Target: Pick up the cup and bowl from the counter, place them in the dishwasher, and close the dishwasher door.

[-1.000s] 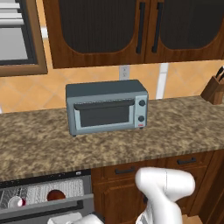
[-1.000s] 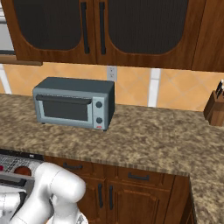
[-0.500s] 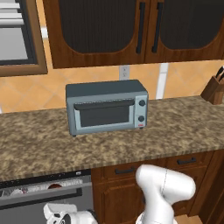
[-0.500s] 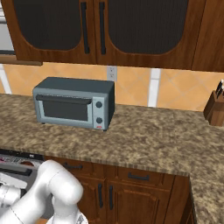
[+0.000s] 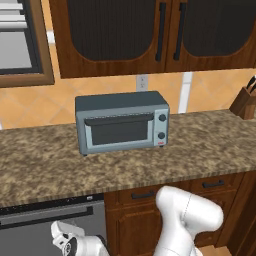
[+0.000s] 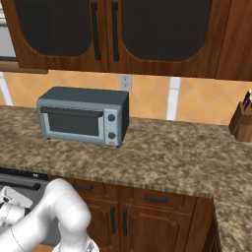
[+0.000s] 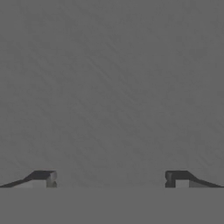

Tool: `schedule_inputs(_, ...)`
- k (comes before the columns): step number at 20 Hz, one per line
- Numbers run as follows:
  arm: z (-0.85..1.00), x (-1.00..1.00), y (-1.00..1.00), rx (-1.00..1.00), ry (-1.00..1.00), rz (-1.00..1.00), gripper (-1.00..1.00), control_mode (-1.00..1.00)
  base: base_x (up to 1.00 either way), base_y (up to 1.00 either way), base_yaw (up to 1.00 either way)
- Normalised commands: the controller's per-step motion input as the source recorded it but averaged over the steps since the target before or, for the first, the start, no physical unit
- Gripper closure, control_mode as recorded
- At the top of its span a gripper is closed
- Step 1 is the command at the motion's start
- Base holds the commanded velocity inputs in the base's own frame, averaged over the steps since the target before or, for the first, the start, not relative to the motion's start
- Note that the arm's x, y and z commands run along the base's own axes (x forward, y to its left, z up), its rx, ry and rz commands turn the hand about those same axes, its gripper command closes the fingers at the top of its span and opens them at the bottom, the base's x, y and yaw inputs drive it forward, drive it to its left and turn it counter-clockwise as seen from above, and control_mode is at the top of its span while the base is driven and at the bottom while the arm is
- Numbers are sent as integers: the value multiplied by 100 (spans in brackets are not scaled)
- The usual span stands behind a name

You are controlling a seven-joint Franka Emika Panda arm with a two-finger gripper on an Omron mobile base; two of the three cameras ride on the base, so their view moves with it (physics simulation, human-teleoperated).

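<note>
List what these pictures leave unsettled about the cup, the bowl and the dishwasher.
- Cup and bowl: whether they sit inside the dishwasher is hidden; in the left base view its dark door looks raised.
- Door latch: the door's lower part is cut off by the bottom edge.
- Gripper: the hand view gives flat grey between open jaws; contact cannot be judged.
- Knife block: cut off by the right edge.

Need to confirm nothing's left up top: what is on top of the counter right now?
On the counter stand a grey-blue toaster oven and, far right, a knife block. Whatever sits behind the oven is hidden.
</note>
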Motion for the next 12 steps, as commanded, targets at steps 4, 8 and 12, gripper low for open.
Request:
schedule_inputs(4,0,100,-73,31,-1,0,-100,-100,0,0,0)
schedule_inputs(8,0,100,-75,33,0,0,-100,-100,0,0,0)
schedule_inputs(12,0,100,-75,33,0,0,-100,-100,0,0,0)
